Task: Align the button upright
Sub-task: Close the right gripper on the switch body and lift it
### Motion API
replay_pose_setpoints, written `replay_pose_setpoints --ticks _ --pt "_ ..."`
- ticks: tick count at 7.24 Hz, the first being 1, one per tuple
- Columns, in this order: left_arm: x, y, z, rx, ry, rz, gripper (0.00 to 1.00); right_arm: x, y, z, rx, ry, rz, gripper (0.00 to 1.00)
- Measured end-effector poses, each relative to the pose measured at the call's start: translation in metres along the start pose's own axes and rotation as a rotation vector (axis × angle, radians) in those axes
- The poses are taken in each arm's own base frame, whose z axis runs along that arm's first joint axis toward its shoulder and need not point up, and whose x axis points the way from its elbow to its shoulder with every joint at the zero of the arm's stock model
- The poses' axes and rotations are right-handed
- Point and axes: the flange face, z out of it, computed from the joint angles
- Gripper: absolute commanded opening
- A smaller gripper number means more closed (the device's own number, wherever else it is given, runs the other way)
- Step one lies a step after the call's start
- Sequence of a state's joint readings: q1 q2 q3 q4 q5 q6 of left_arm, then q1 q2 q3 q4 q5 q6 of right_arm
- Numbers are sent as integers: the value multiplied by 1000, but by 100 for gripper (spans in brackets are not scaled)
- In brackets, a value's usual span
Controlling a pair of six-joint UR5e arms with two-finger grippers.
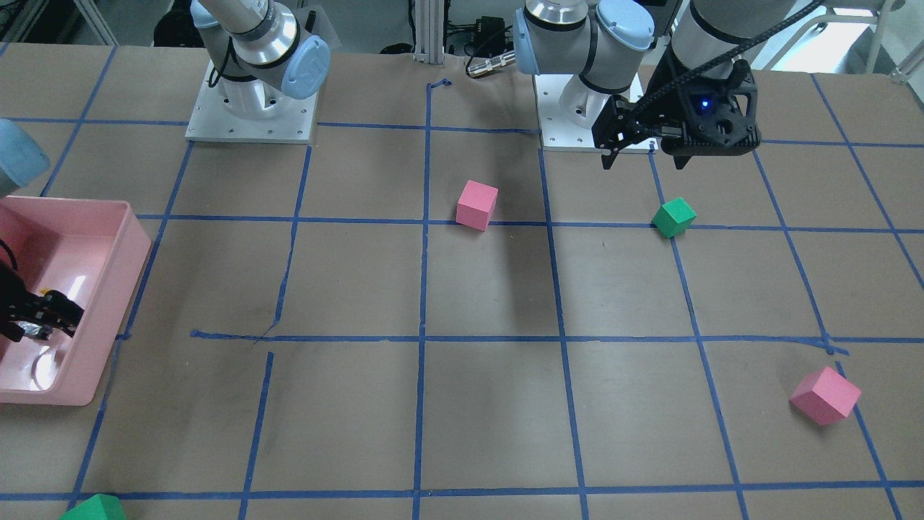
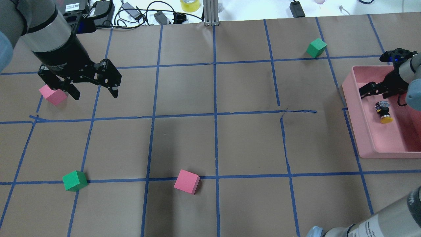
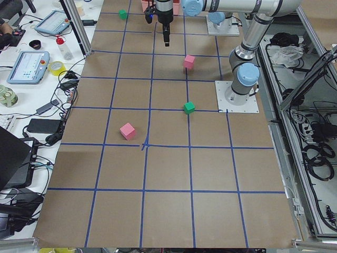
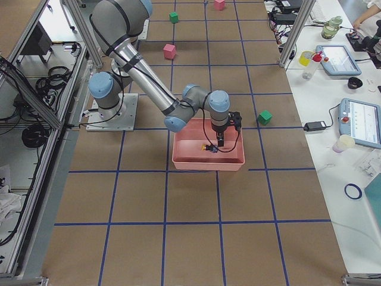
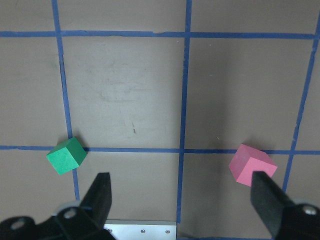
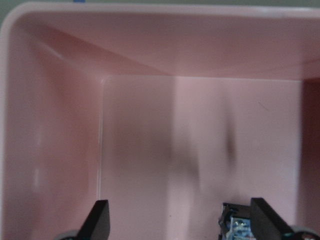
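The button (image 2: 383, 112) lies on its side on the floor of the pink bin (image 2: 368, 144), its yellow cap pointing toward the robot. My right gripper (image 2: 375, 93) hangs open inside the bin, just beyond the button's base. In the right wrist view its fingers (image 6: 100, 220) stand wide apart, and the button's silvery-blue base (image 6: 235, 226) shows at the bottom edge beside the right-hand finger. My left gripper (image 2: 94, 93) hangs open above the table at the far left, holding nothing. In the left wrist view its fingers (image 5: 100, 197) are spread over the table, with a green cube and a pink cube in view.
A pink cube (image 2: 52, 95) sits beyond the left gripper. Another pink cube (image 2: 186, 181) and a green cube (image 2: 75, 180) lie nearer the robot. A second green cube (image 2: 316, 47) sits beyond the bin. Blue tape lines grid the brown table.
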State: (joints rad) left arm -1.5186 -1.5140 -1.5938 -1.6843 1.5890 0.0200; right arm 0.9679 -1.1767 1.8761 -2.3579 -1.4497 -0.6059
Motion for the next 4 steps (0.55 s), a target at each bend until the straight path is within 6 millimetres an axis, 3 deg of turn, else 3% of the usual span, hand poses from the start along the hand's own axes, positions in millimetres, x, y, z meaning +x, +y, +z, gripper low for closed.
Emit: replay_pose_setpoints --ticks 4 --pt "0 0 1 -2 0 0 100 6 -1 -5 -18 52 -27 100"
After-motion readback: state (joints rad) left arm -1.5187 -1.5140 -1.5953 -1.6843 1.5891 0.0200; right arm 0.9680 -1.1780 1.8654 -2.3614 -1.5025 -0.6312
